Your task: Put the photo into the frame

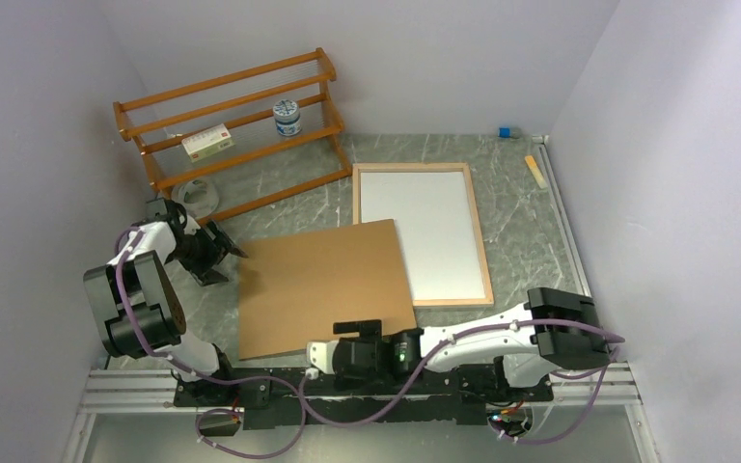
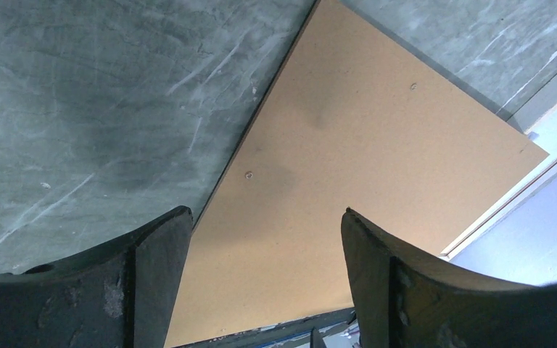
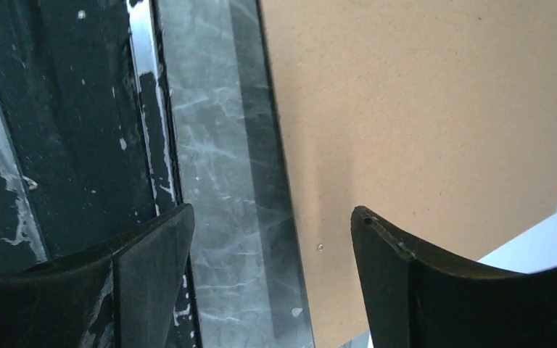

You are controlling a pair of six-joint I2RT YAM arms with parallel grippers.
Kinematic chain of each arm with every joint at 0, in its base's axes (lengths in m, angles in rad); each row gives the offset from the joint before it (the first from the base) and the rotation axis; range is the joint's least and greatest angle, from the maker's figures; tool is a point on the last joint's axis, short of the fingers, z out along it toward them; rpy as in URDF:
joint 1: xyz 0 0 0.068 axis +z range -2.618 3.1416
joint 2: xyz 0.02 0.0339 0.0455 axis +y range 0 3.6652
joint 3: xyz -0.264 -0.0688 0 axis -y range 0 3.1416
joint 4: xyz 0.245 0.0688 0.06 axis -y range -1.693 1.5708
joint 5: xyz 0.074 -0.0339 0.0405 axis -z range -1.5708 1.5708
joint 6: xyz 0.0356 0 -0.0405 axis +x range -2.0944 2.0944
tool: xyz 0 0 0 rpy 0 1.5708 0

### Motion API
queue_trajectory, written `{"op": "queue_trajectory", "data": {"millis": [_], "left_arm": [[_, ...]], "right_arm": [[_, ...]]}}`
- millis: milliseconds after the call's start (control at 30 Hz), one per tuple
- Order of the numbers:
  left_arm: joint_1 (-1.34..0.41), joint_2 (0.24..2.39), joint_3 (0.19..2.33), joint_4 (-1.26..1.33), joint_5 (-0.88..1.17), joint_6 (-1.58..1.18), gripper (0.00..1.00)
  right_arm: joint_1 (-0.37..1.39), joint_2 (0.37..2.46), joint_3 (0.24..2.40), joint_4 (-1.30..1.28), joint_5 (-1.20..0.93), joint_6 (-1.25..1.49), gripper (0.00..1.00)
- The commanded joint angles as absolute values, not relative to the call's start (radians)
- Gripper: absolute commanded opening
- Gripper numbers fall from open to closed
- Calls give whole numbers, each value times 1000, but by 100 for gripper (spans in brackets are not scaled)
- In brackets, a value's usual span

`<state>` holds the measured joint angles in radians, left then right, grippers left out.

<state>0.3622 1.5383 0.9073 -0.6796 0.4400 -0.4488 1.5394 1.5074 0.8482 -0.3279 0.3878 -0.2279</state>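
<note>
Left claw [image 2: 265, 212], right claw [image 3: 272, 209]: jaws apart.

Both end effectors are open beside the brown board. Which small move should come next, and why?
Probably lower the left end effector onto the board's left edge and grip it. The board lies flat, one corner over the frame, so it seems to block the frame. The right end effector is open too, holding nothing.

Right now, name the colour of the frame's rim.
Pale wood; the frame shows best in the top external view.
</note>
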Motion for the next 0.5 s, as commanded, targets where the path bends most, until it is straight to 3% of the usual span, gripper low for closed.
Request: {"op": "queue_trajectory", "data": {"millis": [0, 467], "left_arm": [[361, 1547, 910, -683, 469, -410, 80], [360, 1571, 899, -666, 499, -412, 79]], "right_arm": [[1590, 1485, 775, -167, 555, -312, 82], [1638, 1633, 621, 211, 731, -513, 79]]}}
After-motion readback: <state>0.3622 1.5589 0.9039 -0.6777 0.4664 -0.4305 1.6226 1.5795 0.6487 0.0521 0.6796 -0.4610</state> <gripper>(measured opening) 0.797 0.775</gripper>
